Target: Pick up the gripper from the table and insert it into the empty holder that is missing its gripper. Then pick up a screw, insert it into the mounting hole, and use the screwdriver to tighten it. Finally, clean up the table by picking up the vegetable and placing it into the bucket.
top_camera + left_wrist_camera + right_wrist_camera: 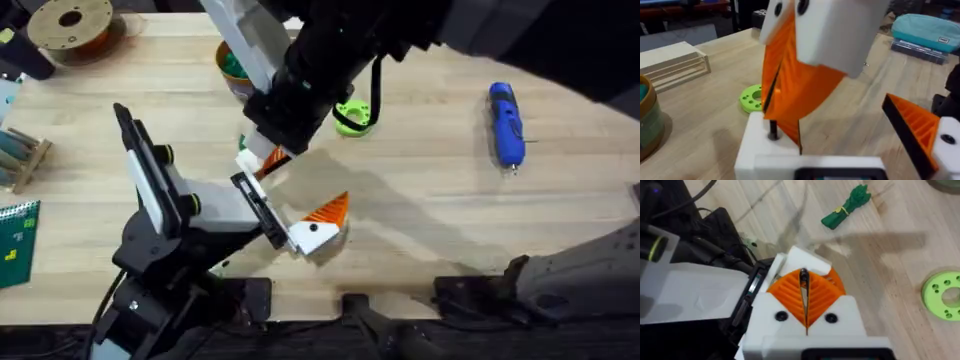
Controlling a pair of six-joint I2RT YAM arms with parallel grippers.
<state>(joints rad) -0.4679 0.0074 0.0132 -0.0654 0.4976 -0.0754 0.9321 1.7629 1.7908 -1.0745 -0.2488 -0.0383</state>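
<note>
Right gripper (805, 311) pinches dark screw.

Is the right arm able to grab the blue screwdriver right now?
Probably not right away. The screwdriver lies alone on open table with nothing around it, but the right gripper is reaching across the middle, its fingers pressed together over a dark pin by the left arm's holder.

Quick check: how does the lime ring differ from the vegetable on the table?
The ring is bright lime; the vegetable is darker green with a yellow band. The ring is flat and round with holes; the vegetable is a long bundle. Both lie on the table.
</note>
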